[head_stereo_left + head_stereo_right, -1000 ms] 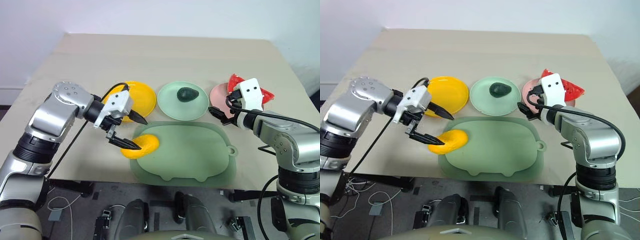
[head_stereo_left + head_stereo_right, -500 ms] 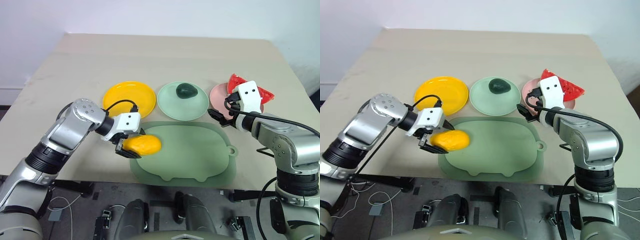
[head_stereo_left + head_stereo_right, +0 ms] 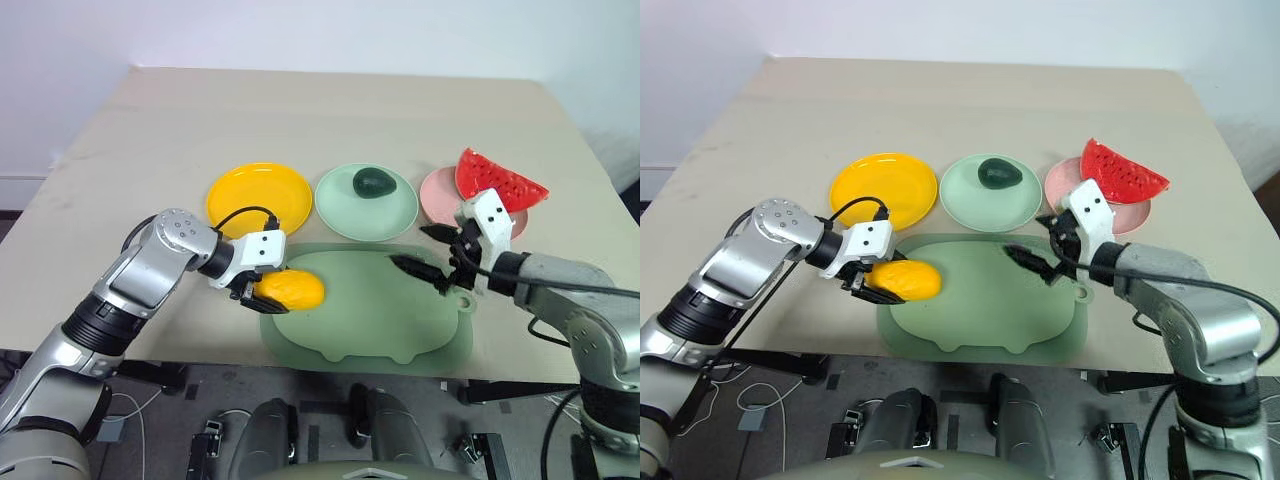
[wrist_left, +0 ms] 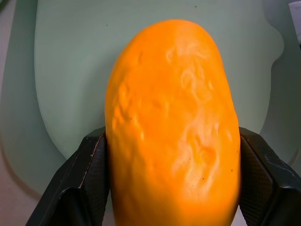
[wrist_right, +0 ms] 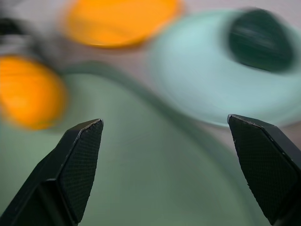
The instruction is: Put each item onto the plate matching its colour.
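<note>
The left hand (image 3: pixel 258 291) is clamped on the yellow mango (image 3: pixel 290 290), which lies between its fingers (image 4: pixel 96 176) at the left edge of the green tray (image 3: pixel 380 320). The right hand (image 3: pixel 428 256) hangs spread wide and empty above the tray's right side.

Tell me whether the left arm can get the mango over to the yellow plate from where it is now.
Probably yes. The left gripper is shut on the mango at the tray's left edge, and the yellow plate lies empty just beyond it with nothing between them.
</note>
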`<state>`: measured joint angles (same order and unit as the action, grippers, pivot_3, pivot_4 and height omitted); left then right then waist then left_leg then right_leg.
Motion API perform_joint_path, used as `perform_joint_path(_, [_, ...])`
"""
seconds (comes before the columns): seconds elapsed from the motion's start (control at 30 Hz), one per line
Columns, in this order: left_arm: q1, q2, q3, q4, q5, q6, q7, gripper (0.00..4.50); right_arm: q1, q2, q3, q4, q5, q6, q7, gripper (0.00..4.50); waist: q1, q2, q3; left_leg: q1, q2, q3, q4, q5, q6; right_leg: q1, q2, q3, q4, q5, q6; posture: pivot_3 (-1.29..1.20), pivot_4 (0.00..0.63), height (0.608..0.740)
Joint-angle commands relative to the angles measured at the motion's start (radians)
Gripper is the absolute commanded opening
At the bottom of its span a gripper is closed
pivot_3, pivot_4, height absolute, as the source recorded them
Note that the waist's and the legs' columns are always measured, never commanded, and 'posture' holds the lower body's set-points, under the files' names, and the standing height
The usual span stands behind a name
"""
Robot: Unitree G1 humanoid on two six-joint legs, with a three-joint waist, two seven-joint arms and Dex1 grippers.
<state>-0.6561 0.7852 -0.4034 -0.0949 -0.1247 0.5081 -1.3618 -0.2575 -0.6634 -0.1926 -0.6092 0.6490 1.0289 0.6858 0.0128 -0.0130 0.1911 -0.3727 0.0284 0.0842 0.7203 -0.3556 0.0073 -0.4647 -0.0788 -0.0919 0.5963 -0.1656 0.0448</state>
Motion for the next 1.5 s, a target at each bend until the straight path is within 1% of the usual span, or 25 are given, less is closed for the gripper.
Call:
perform_joint_path(0.03, [-0.029,-0.031,0.078,-0.016,-0.054,0.066,0.043,3.09,0.012,-0.019,-0.03,-0.05,0.058,-0.045,0.038,4.5,0.0,0.0,0.0,0.0,0.0,0.0,0.0,0.0,0.0,0.0,0.0,0.0,0.0,0.0,0.0,0.0,0.15,0.74])
perform_joint_path(0.1, [-0.069,-0.062,0.122,0.017,-0.077,0.106,0.086,3.09,0.019,-0.026,-0.02,-0.045,0.055,-0.058,0.034,4.5,0.002,0.0,0.0,0.0,0.0,0.0,0.001,0.0,0.0,0.0,0.0,0.0,0.0,0.0,0.0,0.0,0.15,0.74])
perform_joint_path(0.17, [-0.132,-0.093,0.161,0.098,-0.071,0.123,0.149,3.09,0.021,-0.034,-0.009,-0.03,0.045,-0.073,0.03,4.5,0.003,-0.001,0.0,-0.001,0.0,-0.001,0.001,0.0,0.0,0.001,0.0,-0.001,0.0,0.0,0.0,0.0,0.15,0.74])
perform_joint_path(0.3, [-0.275,-0.138,0.192,0.353,0.012,0.076,0.318,3.09,0.019,-0.053,0.01,-0.006,0.028,-0.096,0.027,4.5,0.001,-0.001,0.0,0.0,-0.001,-0.001,0.001,0.0,0.0,0.001,0.0,-0.001,0.0,0.0,0.0,0.0,0.15,0.74])
perform_joint_path(0.47, [-0.354,-0.176,0.146,0.579,0.125,-0.027,0.431,3.09,0.016,-0.067,0.025,0.011,0.013,-0.117,0.019,4.5,-0.001,-0.001,0.0,0.0,-0.001,0.0,0.001,0.0,0.0,0.001,0.0,-0.001,0.001,0.0,0.0,0.0,0.15,0.74])
perform_joint_path(0.6, [-0.362,-0.196,0.117,0.673,0.18,-0.098,0.44,3.09,0.021,-0.078,0.026,0.018,0.0,-0.126,0.008,4.5,0.0,-0.001,0.0,0.0,-0.001,0.002,0.001,0.0,0.0,0.001,0.0,-0.001,0.0,0.0,0.0,0.0,0.15,0.74])
perform_joint_path(0.67, [-0.364,-0.202,0.118,0.705,0.19,-0.119,0.441,3.82,0.024,-0.083,0.025,0.018,-0.006,-0.127,0.003,4.5,0.002,-0.001,0.0,-0.001,-0.001,0.002,0.001,0.0,0.0,0.001,0.0,-0.002,0.0,0.0,0.0,0.0,0.15,0.74])
perform_joint_path(0.7, [-0.367,-0.209,0.124,0.716,0.188,-0.12,0.443,4.04,0.026,-0.087,0.021,0.022,-0.008,-0.13,0.005,4.5,0.002,-0.001,0.0,-0.001,-0.001,0.002,0.001,0.0,0.0,0.001,-0.001,-0.002,0.0,0.0,0.0,0.0,0.15,0.74])
perform_joint_path(0.73, [-0.369,-0.211,0.132,0.724,0.185,-0.122,0.441,4.45,0.026,-0.088,0.02,0.022,-0.011,-0.13,0.001,4.5,0.002,-0.001,0.0,-0.001,-0.001,0.002,0.001,0.0,0.0,0.001,-0.001,-0.002,0.0,0.0,0.0,0.0,0.15,0.74])
perform_joint_path(0.8, [-0.375,-0.221,0.143,0.73,0.18,-0.115,0.444,4.48,0.029,-0.097,0.009,0.034,-0.015,-0.135,0.007,4.5,0.002,-0.001,0.0,0.0,-0.001,0.001,0.001,0.0,0.0,0.001,-0.001,-0.002,0.0,0.0,0.0,0.0,0.15,0.74])
perform_joint_path(0.9, [-0.365,-0.208,0.202,0.686,0.138,-0.064,0.443,4.48,0.033,-0.108,0.003,0.043,-0.022,-0.139,0.003,4.5,0.001,-0.001,0.0,0.0,-0.001,0.001,0.001,0.0,0.0,0.001,-0.001,-0.002,0.0,0.0,0.0,0.0,0.15,0.74])
perform_joint_path(1.0, [-0.338,-0.19,0.277,0.575,0.089,0.023,0.463,4.48,0.03,-0.124,-0.001,0.071,-0.03,-0.15,0.011,4.5,-0.001,-0.002,0.0,-0.001,0.0,0.001,0.001,0.0,0.0,0.0,-0.001,-0.002,0.001,0.0,0.0,0.0,0.15,0.74])
perform_joint_path(1.1, [-0.275,-0.146,0.346,0.422,0.058,0.09,0.486,4.48,0.011,-0.146,-0.002,0.124,-0.054,-0.174,0.026,4.5,-0.003,-0.001,0.0,0.0,0.0,0.001,0.001,0.0,0.0,0.0,-0.001,-0.001,0.001,0.0,0.0,0.0,0.15,0.74])
perform_joint_path(1.2, [-0.135,-0.078,0.469,0.257,0.015,0.079,0.516,4.48,-0.013,-0.157,0.008,0.189,-0.08,-0.222,0.049,4.5,-0.009,-0.001,0.0,0.001,0.001,0.001,0.0,0.0,0.0,0.0,-0.001,0.0,0.001,0.0,0.0,0.0,0.15,0.74])
perform_joint_path(1.23, [-0.087,-0.073,0.51,0.205,-0.008,0.071,0.525,4.48,-0.017,-0.161,0.009,0.215,-0.089,-0.244,0.061,4.5,-0.011,-0.001,0.0,0.001,0.001,0.001,0.0,0.0,-0.001,0.0,-0.001,0.0,0.001,0.0,0.0,0.0,0.15,0.74])
perform_joint_path(1.33, [0.077,-0.076,0.623,0.023,-0.088,0.061,0.532,4.48,-0.019,-0.169,-0.006,0.288,-0.109,-0.3,0.096,4.5,-0.005,-0.001,0.0,0.001,0.002,0.001,0.0,0.001,-0.003,0.0,0.0,0.0,0.002,0.0,0.0,0.0,0.15,0.74])
perform_joint_path(1.5, [0.417,-0.111,0.79,-0.278,-0.224,0.107,0.542,4.48,-0.012,-0.195,-0.042,0.392,-0.128,-0.372,0.154,4.5,0.0,-0.001,0.0,0.001,0.002,0.001,0.001,0.002,-0.005,0.001,-0.003,0.0,0.001,0.0,0.0,0.0,0.15,0.74])
